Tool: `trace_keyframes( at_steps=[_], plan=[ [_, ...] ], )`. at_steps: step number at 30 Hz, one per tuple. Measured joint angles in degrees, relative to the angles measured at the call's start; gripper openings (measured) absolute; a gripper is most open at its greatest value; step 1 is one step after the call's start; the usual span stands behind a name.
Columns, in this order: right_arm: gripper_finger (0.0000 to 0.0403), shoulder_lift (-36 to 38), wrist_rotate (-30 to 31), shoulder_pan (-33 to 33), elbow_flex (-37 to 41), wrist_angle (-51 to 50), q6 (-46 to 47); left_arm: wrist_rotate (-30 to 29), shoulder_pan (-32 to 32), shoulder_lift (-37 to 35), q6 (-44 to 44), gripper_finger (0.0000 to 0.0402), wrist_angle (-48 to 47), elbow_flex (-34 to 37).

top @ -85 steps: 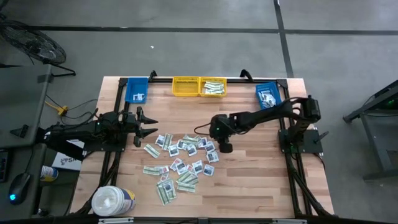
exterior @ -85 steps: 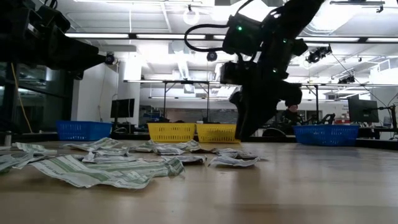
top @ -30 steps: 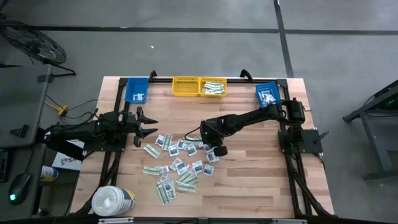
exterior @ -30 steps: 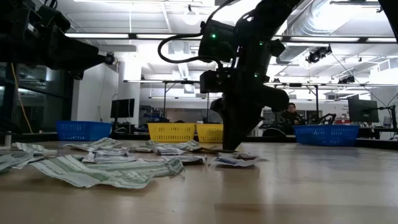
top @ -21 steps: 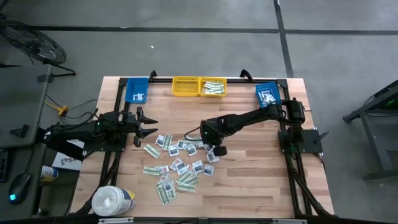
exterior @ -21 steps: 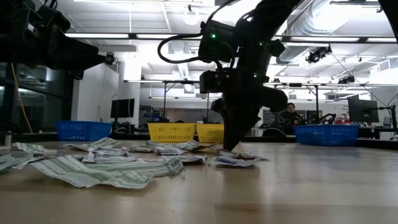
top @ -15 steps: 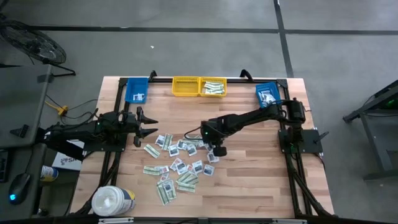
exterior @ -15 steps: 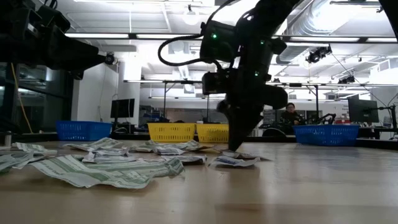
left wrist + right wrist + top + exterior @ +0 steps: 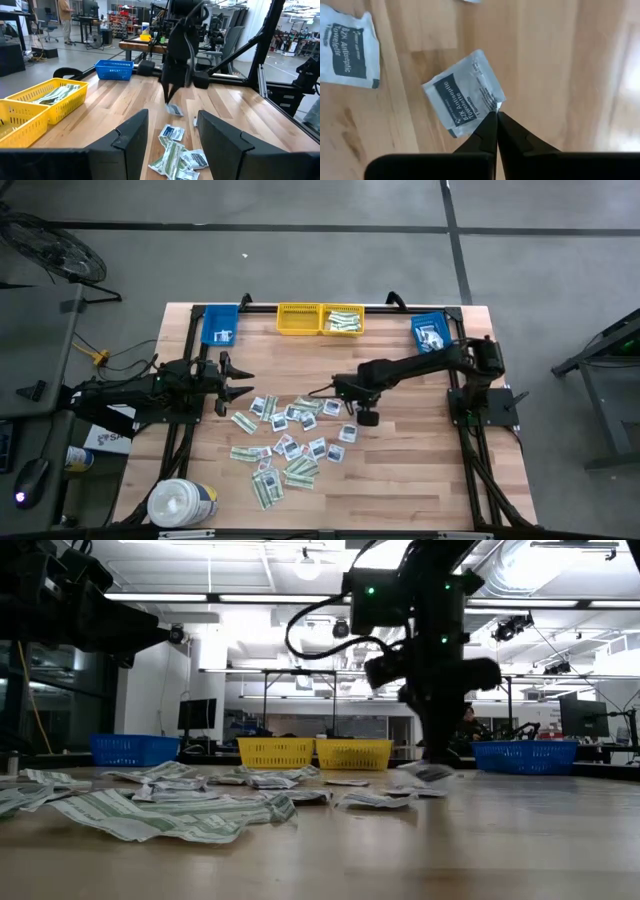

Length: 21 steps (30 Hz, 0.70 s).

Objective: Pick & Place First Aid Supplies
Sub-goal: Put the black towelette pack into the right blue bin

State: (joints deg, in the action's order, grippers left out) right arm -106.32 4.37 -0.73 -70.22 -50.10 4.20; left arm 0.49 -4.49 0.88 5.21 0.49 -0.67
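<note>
At frame centre of the high view, most of the job is still open: a loose scatter of packets (image 9: 290,438) covers the middle of the table (image 9: 400,480), long green-white strips mixed with squarish white ones. Some are already sorted, judging by contents: strips in the right yellow bin (image 9: 342,320), a few white squares in the right blue bin (image 9: 430,332) and the left blue bin (image 9: 220,325). The left yellow bin (image 9: 298,319) looks near empty. So early-to-mid progress, dozens left.

Right gripper (image 9: 366,416) sits just right of the pile, centre-right of frame. Its fingers are pinched fully together on the corner of one antiseptic towelette packet (image 9: 465,94), which hangs off the fingertips in the right wrist view. In the low view that packet (image 9: 428,774) appears lifted just clear of the wood, right of centre; likely headed to a blue bin.

Left gripper (image 9: 238,378) waits at the pile's left edge, centre-left, jaws partly open, holding nothing. White tub (image 9: 182,503) at lower left, untouched.
</note>
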Motion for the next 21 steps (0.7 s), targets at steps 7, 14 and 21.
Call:
trace_keyframes(
  at_steps=[7,14,21],
  plan=[
    [0.0,5.91,4.29,-1.77,-0.04,-6.67,5.33,0.0,0.01,0.01,0.0,0.0172,0.0,0.0],
    [0.0,14.3,10.48,-5.8,3.78,-10.97,13.13,0.0,0.0,0.0,0.0,0.0172,0.0,0.0],
    [0.0,28.59,14.72,-12.37,17.73,-4.83,22.97,0.0,0.02,-0.01,0.0,0.0172,0.0,0.0]
  ],
)
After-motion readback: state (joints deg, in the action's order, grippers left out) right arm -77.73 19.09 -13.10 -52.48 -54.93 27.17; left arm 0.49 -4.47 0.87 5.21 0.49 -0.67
